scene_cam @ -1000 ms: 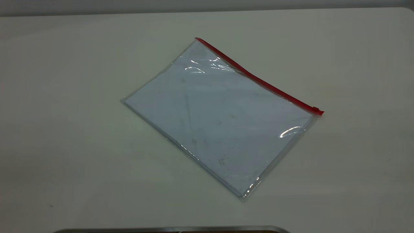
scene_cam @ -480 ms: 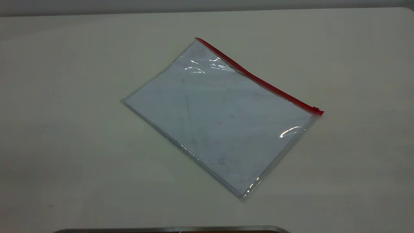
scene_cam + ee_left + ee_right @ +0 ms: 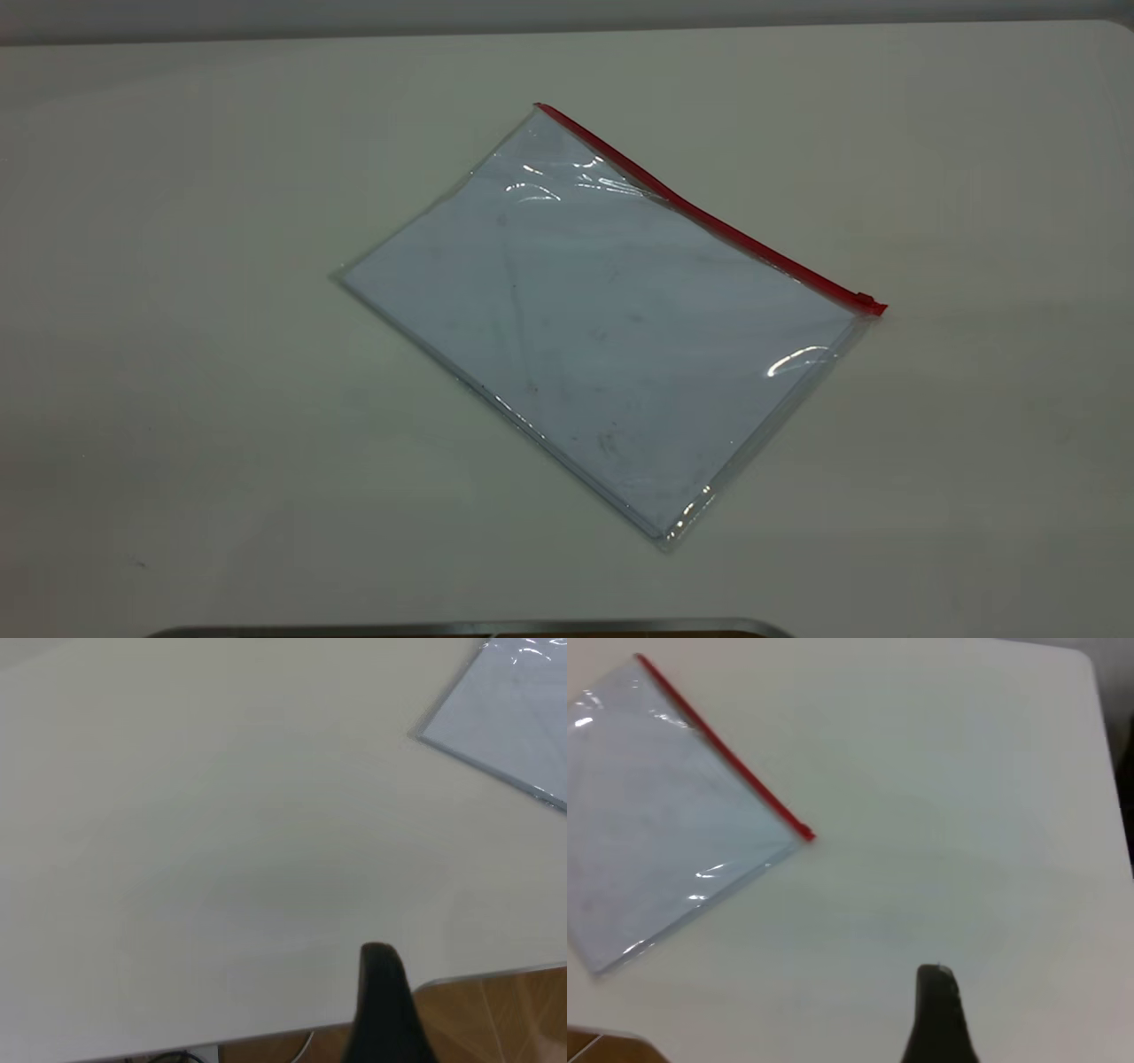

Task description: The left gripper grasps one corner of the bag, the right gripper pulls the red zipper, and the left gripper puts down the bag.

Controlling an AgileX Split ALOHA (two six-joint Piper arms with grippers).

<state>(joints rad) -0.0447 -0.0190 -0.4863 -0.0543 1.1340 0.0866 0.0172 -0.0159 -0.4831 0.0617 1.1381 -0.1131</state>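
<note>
The bag (image 3: 602,328) lies flat on the white table, a clear pouch with white paper inside, turned at an angle. The red zipper (image 3: 709,221) runs along its far long edge, and its slider tab (image 3: 870,304) sits at the right end. The other red-ended corner (image 3: 540,108) points toward the back. Neither arm shows in the exterior view. In the left wrist view my left gripper (image 3: 379,950) is one shut black wedge over the table edge, far from the bag (image 3: 514,718). My right gripper (image 3: 935,973) is likewise shut, well apart from the bag (image 3: 664,806) and slider tab (image 3: 806,835).
The table (image 3: 177,354) is bare around the bag. A metal-rimmed edge (image 3: 461,627) shows at the front of the exterior view. The left wrist view shows the table's edge with wooden floor (image 3: 505,1019) beyond it.
</note>
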